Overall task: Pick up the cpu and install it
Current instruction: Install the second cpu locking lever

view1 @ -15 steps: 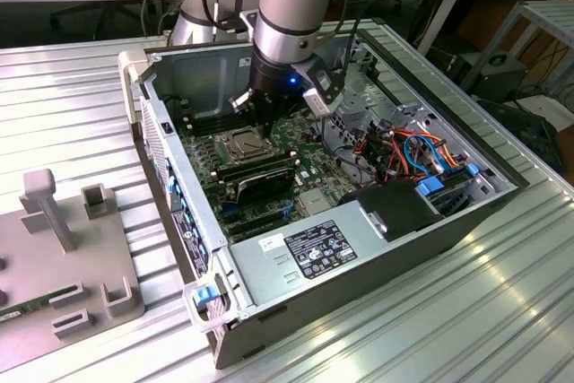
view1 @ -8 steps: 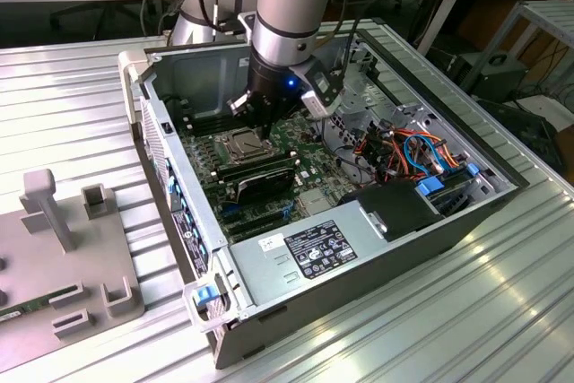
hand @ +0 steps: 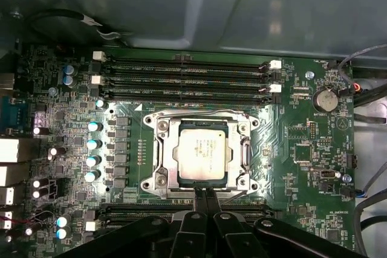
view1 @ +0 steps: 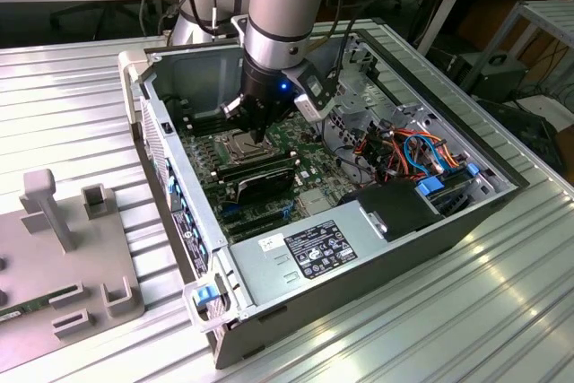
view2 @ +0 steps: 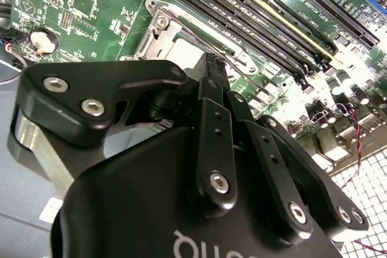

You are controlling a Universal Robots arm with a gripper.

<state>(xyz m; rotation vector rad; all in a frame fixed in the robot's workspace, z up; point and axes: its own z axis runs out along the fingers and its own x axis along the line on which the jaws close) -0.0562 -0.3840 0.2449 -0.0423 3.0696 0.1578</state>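
The open grey metal computer case [view1: 377, 248] is lying on its side on the ribbed silver table [view1: 502, 311], with the green motherboard [hand: 302, 149] sitting flat on its floor. The arm is reaching down into the case near its back wall, over the board's middle.

The silver metal socket frame [hand: 158, 155] is standing in the middle of the board, between the long black memory slots [hand: 187, 77] on one side and another bank of slots on the other. The cpu [hand: 202, 152], a small flat square chip with a dull silver-grey top, is already lying inside that frame, looking level and square to it.

The risk, as I judge it, is that the chip is resting slightly off its seat: any sideways nudge or downward push from the fingertips could then skew it and bend the socket contacts beneath.

The black pincer [hand: 204, 196] is hovering just beside the frame's edge, its two fingers pressed together, gripping nothing and looking clear of the chip.
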